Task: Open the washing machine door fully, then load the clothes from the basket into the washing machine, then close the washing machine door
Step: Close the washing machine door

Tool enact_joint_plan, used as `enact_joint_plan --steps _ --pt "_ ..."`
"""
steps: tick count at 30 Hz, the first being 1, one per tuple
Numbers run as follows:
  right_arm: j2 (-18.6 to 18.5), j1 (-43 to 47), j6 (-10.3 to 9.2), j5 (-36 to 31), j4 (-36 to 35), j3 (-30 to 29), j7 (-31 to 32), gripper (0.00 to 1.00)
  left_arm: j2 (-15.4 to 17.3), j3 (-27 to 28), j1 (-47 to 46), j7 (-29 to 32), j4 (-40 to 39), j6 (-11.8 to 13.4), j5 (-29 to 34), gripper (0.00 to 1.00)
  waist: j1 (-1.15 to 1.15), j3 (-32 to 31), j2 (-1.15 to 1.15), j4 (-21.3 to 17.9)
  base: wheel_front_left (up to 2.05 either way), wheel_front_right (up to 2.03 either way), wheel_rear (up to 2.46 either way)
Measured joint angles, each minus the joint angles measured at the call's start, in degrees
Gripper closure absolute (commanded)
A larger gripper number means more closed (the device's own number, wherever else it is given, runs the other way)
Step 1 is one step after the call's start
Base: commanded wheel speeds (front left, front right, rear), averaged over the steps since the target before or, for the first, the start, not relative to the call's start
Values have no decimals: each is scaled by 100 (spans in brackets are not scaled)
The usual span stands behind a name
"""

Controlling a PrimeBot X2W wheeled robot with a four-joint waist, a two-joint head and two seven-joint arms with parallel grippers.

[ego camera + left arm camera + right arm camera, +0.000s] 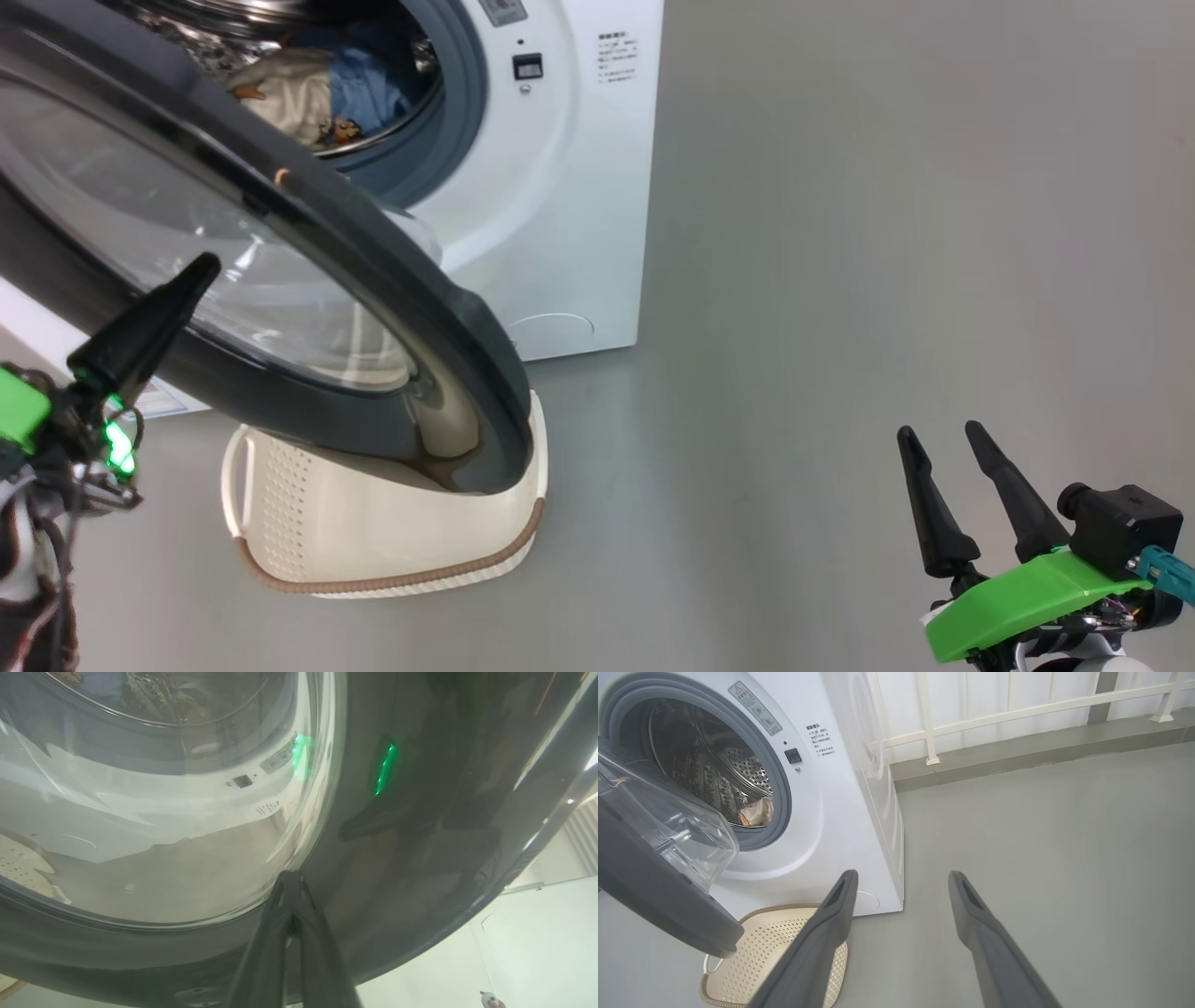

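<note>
The washing machine (560, 187) (840, 812) stands at the upper left with its door (308, 308) (658, 891) swung out partway over the basket (373, 532) (775, 952). Cream and blue clothes (327, 89) (756, 812) lie inside the drum. The basket looks empty inside. My left gripper (201, 271) (292, 877) is shut, its tip against the outer face of the door where the glass window meets the black rim (420, 835). My right gripper (943, 439) (901, 879) hangs open over bare floor at the lower right, holding nothing.
Grey floor (887, 233) spreads to the right of the machine. A white railing and low ledge (1017, 742) run along the back wall. The basket sits right in front of the machine, under the door's lower edge.
</note>
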Motion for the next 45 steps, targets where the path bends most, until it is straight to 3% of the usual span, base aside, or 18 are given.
enact_joint_plan --steps 1,2,3,5,8,12,18,24,31,45 --pt "0 0 0 0 -1 -11 0 0 10 -21 55 -141 -23 -94 185 100 0 -17 0 25 0 0 0" --pt "-1 1 0 -2 -3 -20 0 0 35 -55 131 -328 -63 -215 425 66 0 -35 0 50 0 0 0" --pt "0 1 0 -12 -4 -26 0 0 45 -63 201 -480 -82 -281 604 54 0 -58 0 71 0 0 0" --pt "1 1 0 -30 -9 -37 0 0 47 -71 285 -644 -105 -354 739 0 0 -82 0 91 0 0 0" --pt "-1 3 0 -35 -18 -96 0 0 107 -207 563 -1260 -202 -565 1500 0 0 -150 0 157 0 0 0" --pt "0 19 0 -41 -46 -183 0 0 123 -363 985 -2320 -349 -661 2629 0 0 -267 0 226 0 0 0" --pt "-2 115 0 -85 -133 -243 53 0 -48 -500 1758 -3900 -550 -556 4038 0 0 -474 0 303 0 0 0" --pt "-5 250 0 -144 -200 -240 166 0 -186 -808 2438 -4967 -654 -438 5064 0 -1 -677 0 361 0 0 0" --pt "-26 366 0 -145 -236 -210 243 0 -302 -1211 3117 -5625 -709 -247 5846 0 0 -888 0 375 0 0 0" --pt "-30 492 0 -152 -321 -223 304 0 -424 -1629 3656 -5923 -691 -291 6032 0 0 -976 0 358 0 0 0"
